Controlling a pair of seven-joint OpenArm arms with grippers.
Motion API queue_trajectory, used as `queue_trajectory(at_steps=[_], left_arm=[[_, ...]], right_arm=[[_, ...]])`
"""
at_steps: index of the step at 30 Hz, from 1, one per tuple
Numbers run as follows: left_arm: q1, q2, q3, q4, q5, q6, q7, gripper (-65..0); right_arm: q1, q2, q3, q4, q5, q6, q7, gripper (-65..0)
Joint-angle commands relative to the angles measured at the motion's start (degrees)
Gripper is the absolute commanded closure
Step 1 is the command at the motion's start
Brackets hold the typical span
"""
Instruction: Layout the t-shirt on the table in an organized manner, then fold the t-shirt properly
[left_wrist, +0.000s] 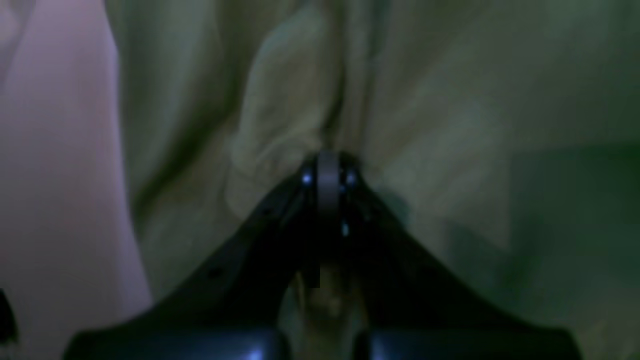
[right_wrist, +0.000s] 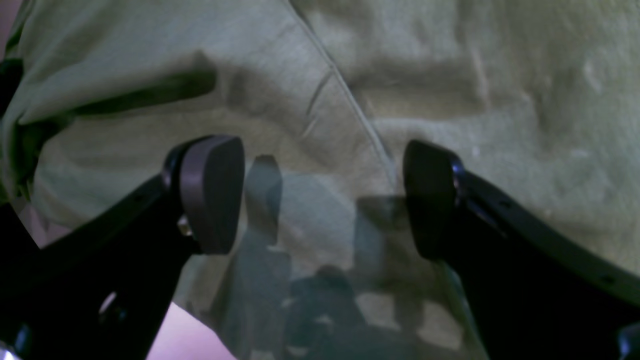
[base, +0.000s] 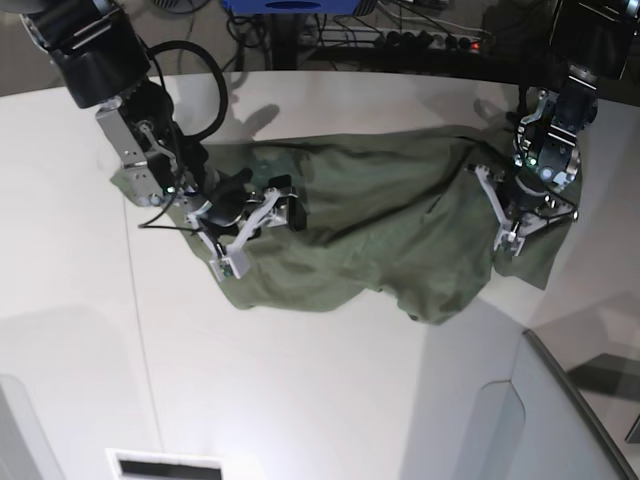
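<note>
- Olive-green cotton, the t-shirt (base: 380, 225) lies crumpled across the far half of the white counter (base: 300, 380), stretched roughly from nine o'clock to three o'clock in the base view, with a bulge sagging toward five o'clock.
- Layout looks barely begun: the cloth is bunched in ridges and overlapping flaps, no sleeve or collar is clearly spread out, and the outline is irregular rather than shirt-shaped.
- Folding has not started, judging by the lack of any straight fold lines or squared edges.
- The left hand (left_wrist: 327, 175), at the three o'clock end of the garment, has its jaws pinched together on a pleat of fabric; the left wrist view is blurred, yet cloth gathers right up to the closed tips.
- The right hand (right_wrist: 322, 195), at the nine o'clock end, stands wide apart just above the fabric, with a seam running between its fingers (right_wrist: 212, 192); it grips nothing.
- What is left, as a judgement: the right hand needs its own hold on an edge, then both ends want drawing apart so the body flattens, then sleeves and hem need straightening before any fold.
- Risk: with only one end gripped, pulling would likely drag the whole heap instead of spreading it.
- Containers: none shows on the counter; a pale panel (base: 470, 420) sits at the five o'clock corner of the base view, and whether it belongs to a bin cannot be told.
</note>
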Motion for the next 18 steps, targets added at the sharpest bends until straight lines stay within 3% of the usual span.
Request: queue_trajectory(at_steps=[1,4,10,15,18], left_arm=[[-1.03,-0.90,-0.44,3.01,0.43,0.42,-1.33,0.0],[-1.12,-2.40,-0.53,8.55,0.43,0.42,-1.24,0.0],[-0.24,-1.96,-2.28,19.89,-0.01,0.33,-1.24,0.0],[1.70,3.14,-2.81,30.79,0.34,0.24,-1.33,0.0],[1.79,5.08,-2.99,31.84,0.43,0.42,-1.33,0.0]], right_arm=[[0.70,-0.01,0.28,0.79,0.48,0.14,-0.07,-46.7],[0.70,-0.01,0.28,0.97,0.48,0.14,-0.07,-46.7],[0.70,-0.10,0.28,1.23,0.48,0.14,-0.07,-46.7],[0.70,-0.10,0.28,1.50,0.48,0.14,-0.07,-46.7],[-0.09,-0.10,0.10,3.78,0.48,0.14,-0.16,-46.7]])
